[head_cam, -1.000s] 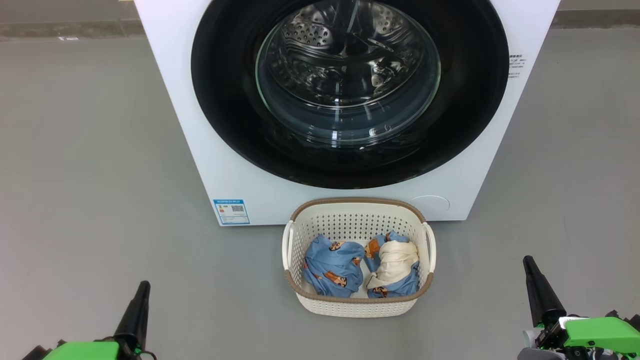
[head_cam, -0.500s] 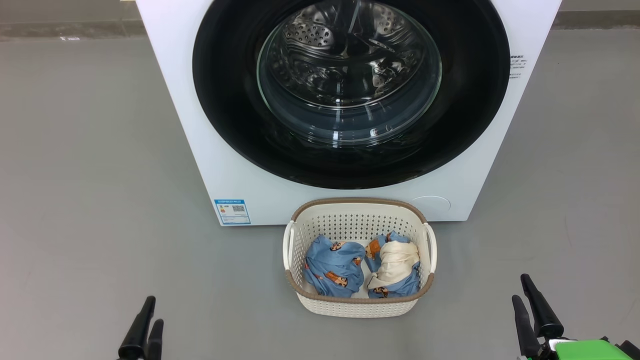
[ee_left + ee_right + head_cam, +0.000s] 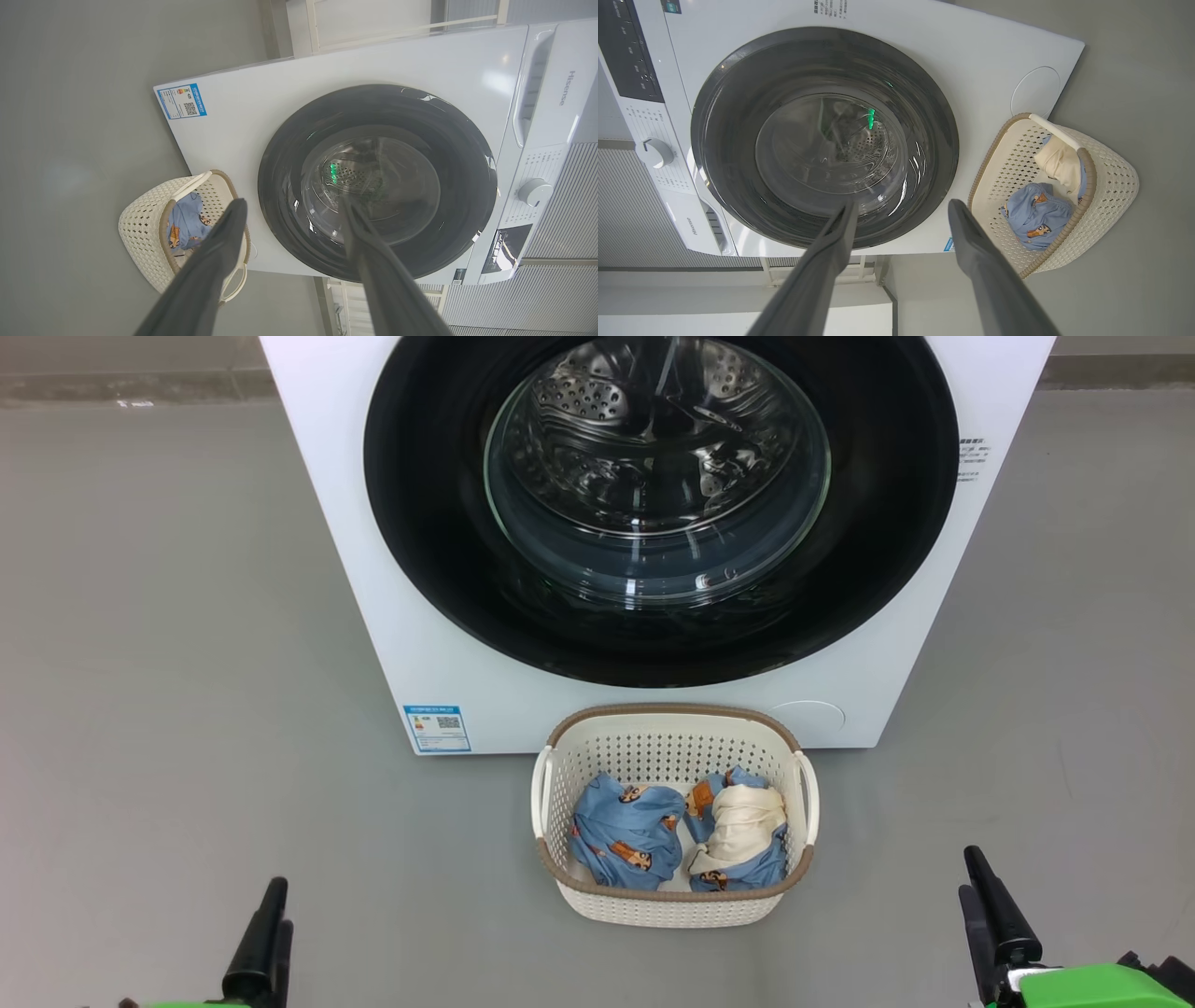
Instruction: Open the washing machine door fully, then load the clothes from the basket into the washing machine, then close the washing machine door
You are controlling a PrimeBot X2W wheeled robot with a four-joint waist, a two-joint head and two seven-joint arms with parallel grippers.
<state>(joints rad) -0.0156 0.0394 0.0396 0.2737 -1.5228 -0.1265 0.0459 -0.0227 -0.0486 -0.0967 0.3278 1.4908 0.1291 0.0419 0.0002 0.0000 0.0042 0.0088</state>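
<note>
The big white boxy front-loading washing machine [image 3: 355, 579] stands at the far side of the grey floor [image 3: 168, 728], with a small blue label sticker [image 3: 436, 728] at its lower left corner. Its large round washing machine door [image 3: 658, 495], with a glossy black rim around a bulging clear glass bowl, lies shut against the front. The steel drum shows through the glass, so the opening step is not yet done.

Just in front of the machine, a little right of centre, sits the small cream-white perforated plastic basket [image 3: 672, 907] with its brown woven-look rim. The clothes [image 3: 624, 835] are all inside it: blue printed garments, with a plain cream-white cloth [image 3: 742, 826] bundled on the right.

The left gripper [image 3: 277, 907] waits at the near left and the right gripper [image 3: 968, 870] at the near right, both well apart from machine and basket. In the wrist views each pair of long dark fingers [image 3: 219, 252] stands spread wide with nothing between them.

The door lies far and up from both grippers, facing them squarely. The right gripper looks slightly nearer to it. I cannot tell which edge carries the handle.
</note>
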